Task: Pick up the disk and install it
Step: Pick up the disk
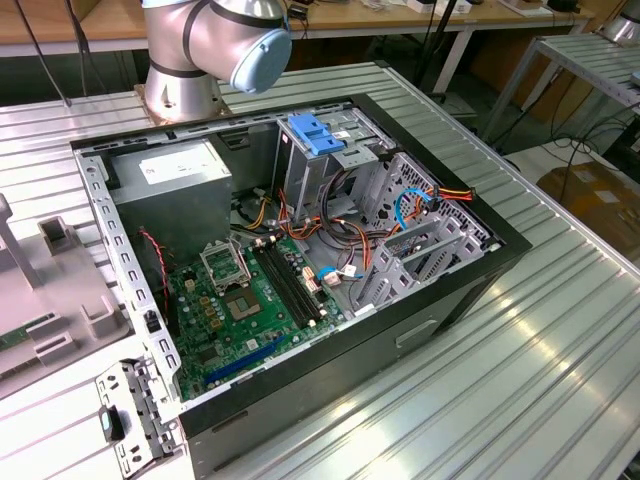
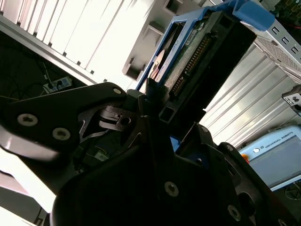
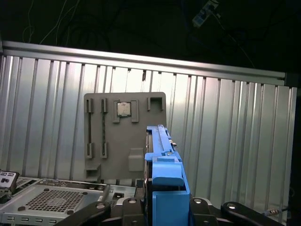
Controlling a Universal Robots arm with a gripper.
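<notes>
Disk [image 3: 164, 165] is gripped by the end effector [image 3: 162, 209], which is closed on one long side of it. The long axis of the disk lies crosswise to the direction the jaws point. It hangs over the desk [image 3: 225, 141], outside the case [image 1: 330, 380].

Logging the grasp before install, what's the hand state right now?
Hand: closed, holding the disk, as seen in both wrist views.
</notes>
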